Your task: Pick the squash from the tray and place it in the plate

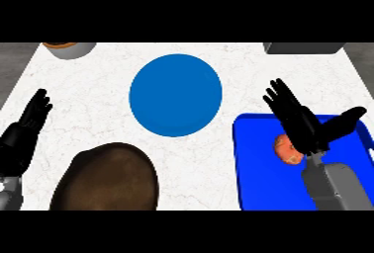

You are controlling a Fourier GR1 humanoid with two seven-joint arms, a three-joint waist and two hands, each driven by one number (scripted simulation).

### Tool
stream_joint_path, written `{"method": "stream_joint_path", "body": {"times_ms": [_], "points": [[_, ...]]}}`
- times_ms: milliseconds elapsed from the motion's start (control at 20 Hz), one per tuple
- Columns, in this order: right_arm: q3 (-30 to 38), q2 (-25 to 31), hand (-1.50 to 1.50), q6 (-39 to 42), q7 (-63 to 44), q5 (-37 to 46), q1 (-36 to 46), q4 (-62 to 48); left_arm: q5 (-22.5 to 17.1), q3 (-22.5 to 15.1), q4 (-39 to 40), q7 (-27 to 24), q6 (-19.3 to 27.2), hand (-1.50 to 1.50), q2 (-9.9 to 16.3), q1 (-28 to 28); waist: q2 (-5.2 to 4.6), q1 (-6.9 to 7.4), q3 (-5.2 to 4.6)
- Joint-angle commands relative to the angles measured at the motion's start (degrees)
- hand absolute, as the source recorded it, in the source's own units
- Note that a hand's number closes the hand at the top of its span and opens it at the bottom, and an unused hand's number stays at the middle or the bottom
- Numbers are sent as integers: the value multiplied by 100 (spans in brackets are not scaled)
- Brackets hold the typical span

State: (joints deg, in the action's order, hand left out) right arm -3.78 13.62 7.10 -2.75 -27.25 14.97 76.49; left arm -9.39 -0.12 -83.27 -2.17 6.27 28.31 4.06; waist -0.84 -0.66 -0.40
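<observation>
At the nine o'clock edge of the white marbled counter [87, 108], the black left hand [27, 123] is seen with its fingers straight and together, pointing toward twelve o'clock, open and holding nothing; it rests near the edge. At eleven o'clock, a grey round container with a brown rim [70, 48] is partly cut off by the top of the view. At seven o'clock, a large dark brown rounded object [108, 179] is seen lying on the counter. Just above the centre, toward twelve o'clock, the round blue plate [175, 95] is seen with nothing on it. At one o'clock, a grey box-like object [303, 48] is cut off by the top edge. At four o'clock, the bright blue rectangular tray [252, 163] is seen, and the small orange squash [287, 149] lies inside it, well apart from the plate. The black right hand [303, 126] is held over the tray, its fingers spread and straight toward eleven o'clock and the thumb stretched toward two o'clock, so it is open; the squash is seen just beside its palm, at the wrist side, not enclosed by the fingers.
</observation>
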Motion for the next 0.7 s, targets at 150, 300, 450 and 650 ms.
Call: {"method": "stream_joint_path", "body": {"times_ms": [150, 300, 450, 650], "points": [[-249, -440, 150, -1291, -333, 924, 297, 401, 175, -171, 290, -284, -201, 0, -518, -16, 93, 60, 36], [-530, 1428, 150, -1014, -9, 2669, 585, -58, 77, -204, 388, -290, -279, 0, -533, -68, 154, 18, -246], [-61, -80, -150, -3153, 890, 2818, 2, 1, 23, -366, 470, -567, -320, 0, -889, -322, 98, -27, 30], [-529, -742, -150, -3752, 2026, 3353, -695, 49, -1, -279, 820, -680, -460, 0, -932, -89, 82, 13, 39]]}}
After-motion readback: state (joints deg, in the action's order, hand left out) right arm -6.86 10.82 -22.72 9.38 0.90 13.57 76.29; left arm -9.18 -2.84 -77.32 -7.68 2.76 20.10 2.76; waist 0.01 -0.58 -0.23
